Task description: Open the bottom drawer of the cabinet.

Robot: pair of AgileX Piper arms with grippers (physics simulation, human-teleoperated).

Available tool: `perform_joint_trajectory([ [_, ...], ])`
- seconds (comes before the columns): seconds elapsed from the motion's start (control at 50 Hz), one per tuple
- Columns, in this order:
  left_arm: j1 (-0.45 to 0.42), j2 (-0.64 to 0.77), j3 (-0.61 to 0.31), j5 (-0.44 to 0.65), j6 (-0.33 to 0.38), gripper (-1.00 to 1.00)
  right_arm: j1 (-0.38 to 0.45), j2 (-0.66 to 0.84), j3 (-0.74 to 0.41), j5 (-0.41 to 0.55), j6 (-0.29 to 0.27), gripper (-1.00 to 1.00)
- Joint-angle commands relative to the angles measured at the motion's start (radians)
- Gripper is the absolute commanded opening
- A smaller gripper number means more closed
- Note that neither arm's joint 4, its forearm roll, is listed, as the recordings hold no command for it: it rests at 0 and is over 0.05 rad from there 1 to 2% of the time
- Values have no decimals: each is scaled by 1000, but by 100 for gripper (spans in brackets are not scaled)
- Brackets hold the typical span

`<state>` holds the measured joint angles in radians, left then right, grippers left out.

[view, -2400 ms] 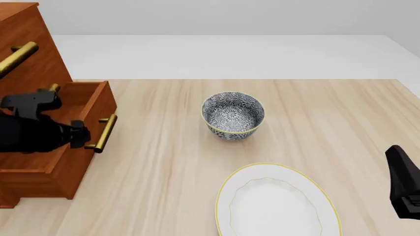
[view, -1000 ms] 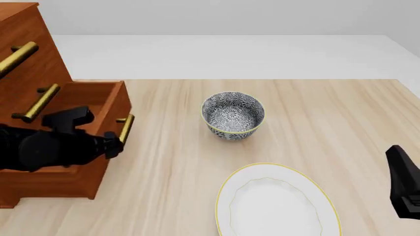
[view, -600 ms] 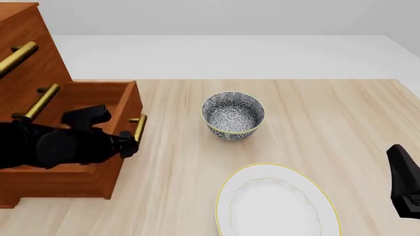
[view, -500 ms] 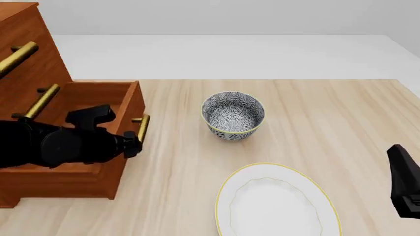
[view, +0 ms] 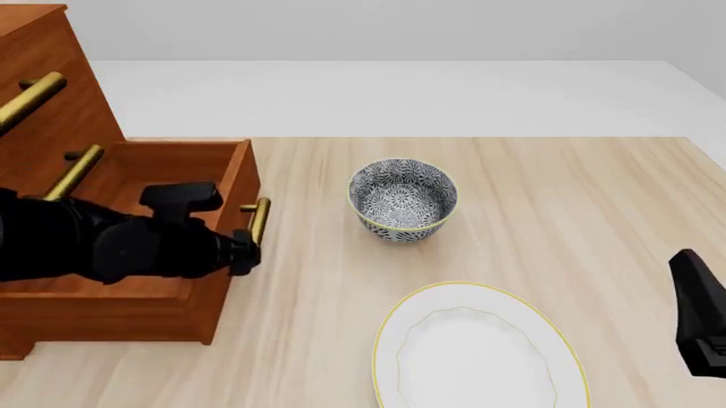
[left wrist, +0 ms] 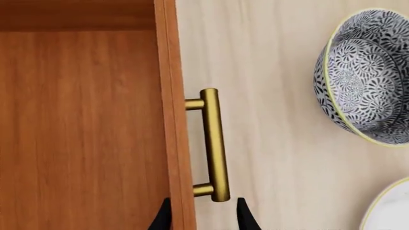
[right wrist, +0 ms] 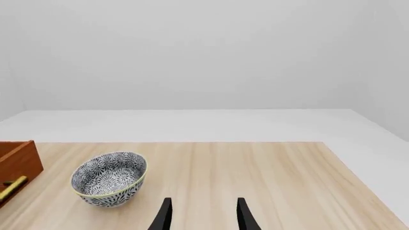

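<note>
The cabinet (view: 51, 93) stands at the table's left edge. Its bottom drawer (view: 230, 183) is pulled well out toward the bowl and shows plain wood inside (left wrist: 76, 120). My left gripper (view: 244, 252) reaches over the drawer and is shut on the near end of the drawer's brass bar handle (view: 258, 221). In the left wrist view its two fingertips (left wrist: 202, 218) sit on either side of the handle (left wrist: 215, 143), beside the drawer front (left wrist: 174, 115). My right gripper (view: 684, 265) hangs open and empty at the right edge, fingertips apart (right wrist: 202, 215).
A patterned bowl (view: 403, 200) stands mid-table, right of the drawer, also in the wrist views (left wrist: 364, 81) (right wrist: 108, 178). A white yellow-rimmed plate (view: 477, 348) lies at the front. Two upper drawer handles (view: 32, 95) (view: 70, 174) stick out above the open drawer.
My left gripper has moved right with the handle, and the bottom drawer has slid further out of the cabinet toward the bowl. The right arm has not moved.
</note>
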<state>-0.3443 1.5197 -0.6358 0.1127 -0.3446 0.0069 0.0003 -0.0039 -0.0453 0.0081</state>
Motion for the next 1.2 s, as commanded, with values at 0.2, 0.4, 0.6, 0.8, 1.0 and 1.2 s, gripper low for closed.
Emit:
perform_joint_trajectory([
  [0.2,-65,9,-48,9,43,100,0,0,-2,0,1,100],
  [0.4,-32,-54,-69,74,81,100,1,0,1,0,1,100],
  [0.6,-9,-110,-97,137,117,100,2,0,-1,0,1,100],
  [0.8,3,-155,-110,181,132,100,2,0,1,-5,2,100],
  [1.0,31,-213,-122,237,157,100,3,0,-2,-4,4,100],
  [1.2,57,-265,-122,279,173,100,4,0,-3,-7,6,100],
])
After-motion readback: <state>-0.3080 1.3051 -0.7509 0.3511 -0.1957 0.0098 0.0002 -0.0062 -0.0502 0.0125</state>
